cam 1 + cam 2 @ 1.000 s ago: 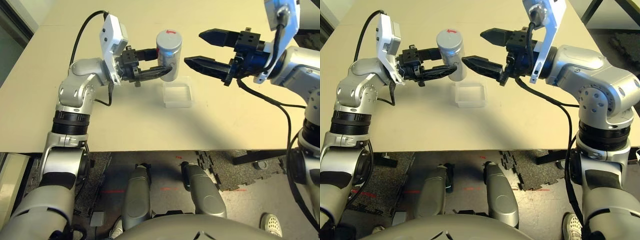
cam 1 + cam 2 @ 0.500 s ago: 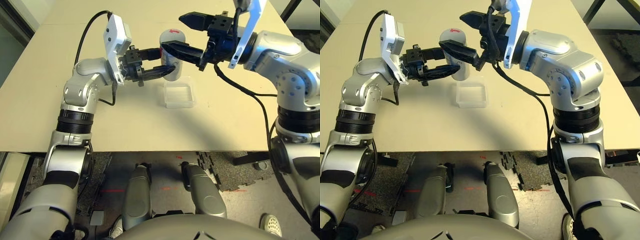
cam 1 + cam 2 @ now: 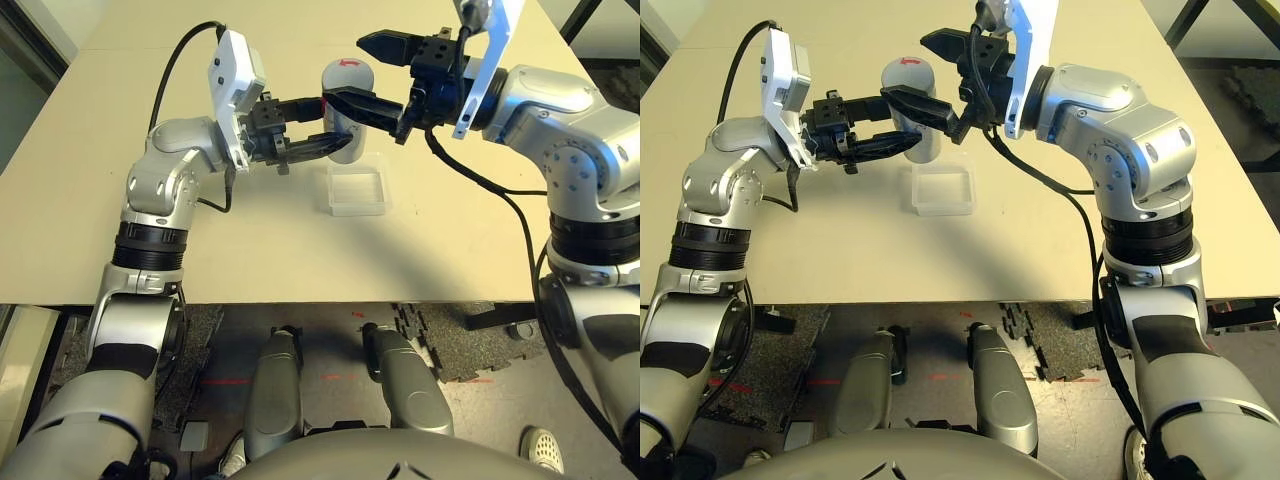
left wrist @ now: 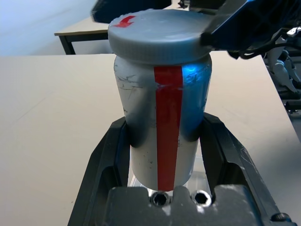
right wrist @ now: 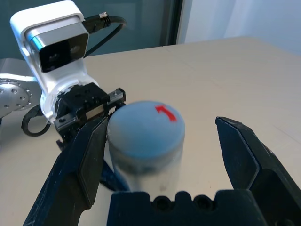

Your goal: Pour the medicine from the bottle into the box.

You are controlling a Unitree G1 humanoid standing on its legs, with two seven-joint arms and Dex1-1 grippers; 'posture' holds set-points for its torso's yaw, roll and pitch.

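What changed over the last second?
The right gripper, fingers open, came in from the robot's right and now straddles the cap of the bottle, one finger on each side, not closed on it. The left gripper kept its hold on the upright bottle above the table; the box did not move.

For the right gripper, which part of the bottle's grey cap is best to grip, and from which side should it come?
Probably the cap by its round side wall, one finger on each side. The bottle stands upright, shut in the left gripper around its body, so the cap's rim stays free. The right gripper is open, level with the cap, straddling it; it should come in horizontally from the side opposite the left gripper.
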